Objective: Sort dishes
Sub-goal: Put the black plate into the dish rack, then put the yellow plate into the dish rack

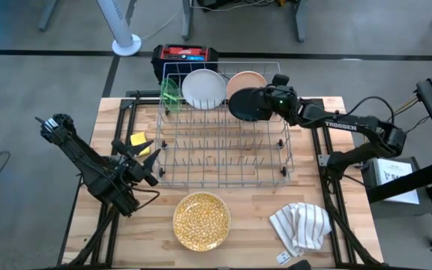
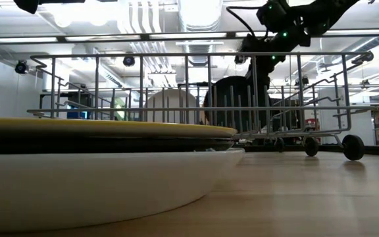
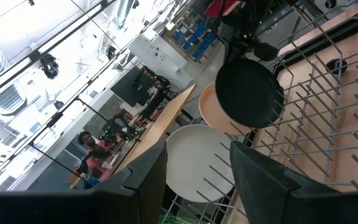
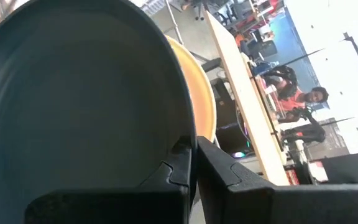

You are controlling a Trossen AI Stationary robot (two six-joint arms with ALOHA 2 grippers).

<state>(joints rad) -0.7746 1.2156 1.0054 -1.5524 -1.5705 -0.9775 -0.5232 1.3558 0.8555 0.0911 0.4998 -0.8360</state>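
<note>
A wire dish rack (image 1: 223,142) stands mid-table. At its far end a lime-green dish (image 1: 170,93), a white plate (image 1: 203,88) and a peach plate (image 1: 247,79) stand on edge between the tines. My right gripper (image 1: 267,101) is shut on a black plate (image 1: 246,106), which it holds on edge just in front of the peach plate (image 4: 205,106). My left gripper (image 1: 147,159) waits open beside the rack's left side, and the white plate (image 3: 194,163) shows between its fingers. A speckled tan bowl (image 1: 201,220) rests on its base near the table's front edge. My right gripper pinches the black plate's rim (image 4: 182,124) between its two fingers, one finger on each face. The fingers come from the table's right, slanting slightly down. The plate stands on edge inside the rack's far end (image 2: 232,105); whether its lower rim rests on the wires, I cannot tell.
A small yellow sponge (image 1: 139,140) lies left of the rack, close to my left gripper. A crumpled white striped cloth (image 1: 301,226) lies at the front right. A red and black box (image 1: 185,55) sits beyond the table's far edge. People show in the room behind.
</note>
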